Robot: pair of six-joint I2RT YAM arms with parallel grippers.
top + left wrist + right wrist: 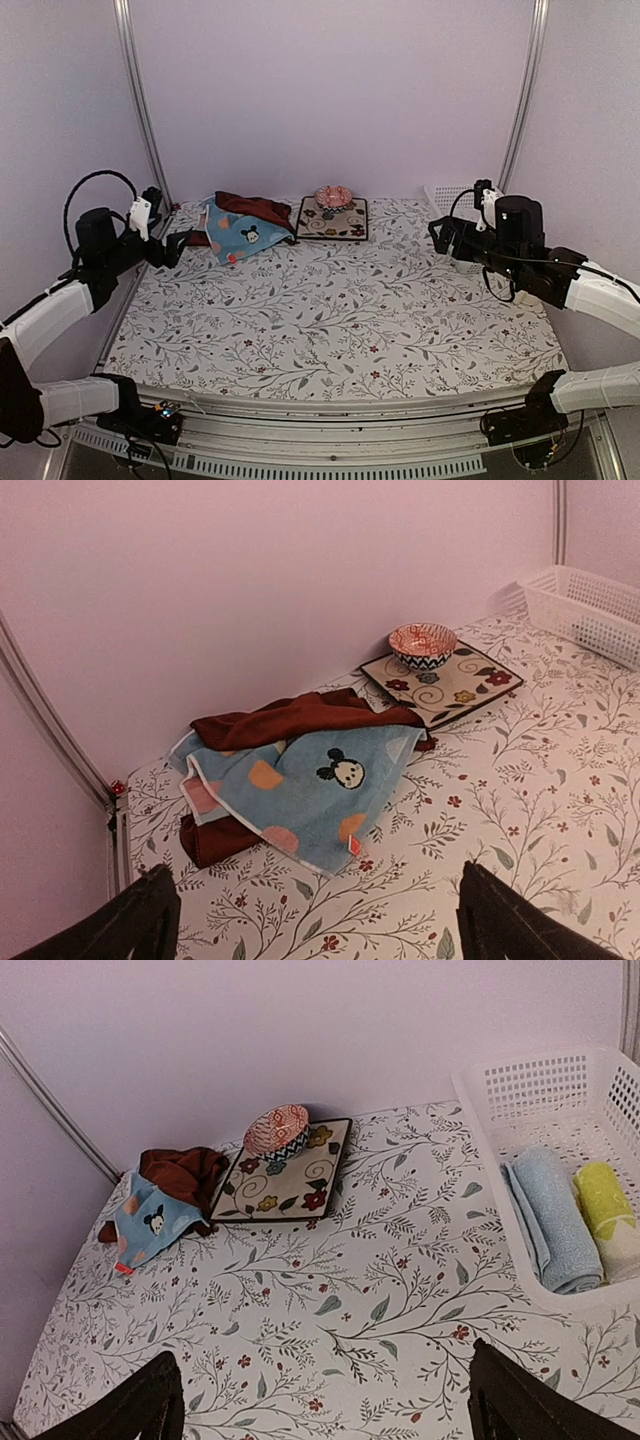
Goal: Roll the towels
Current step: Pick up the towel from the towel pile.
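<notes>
Both your left fingers and your right fingers are spread wide and hold nothing, raised at the two sides of the surface. The blue towel with the mouse print lies crumpled over the dark red towel in the far left corner, just beside the mat that carries the bowl. A pale blue towel and a yellow towel lie already rolled in the basket. I judge that rolling the heap is not yet begun. Next, your left fingers, being nearer, should pinch one blue edge, lift it off the red one and lay it flat.
</notes>
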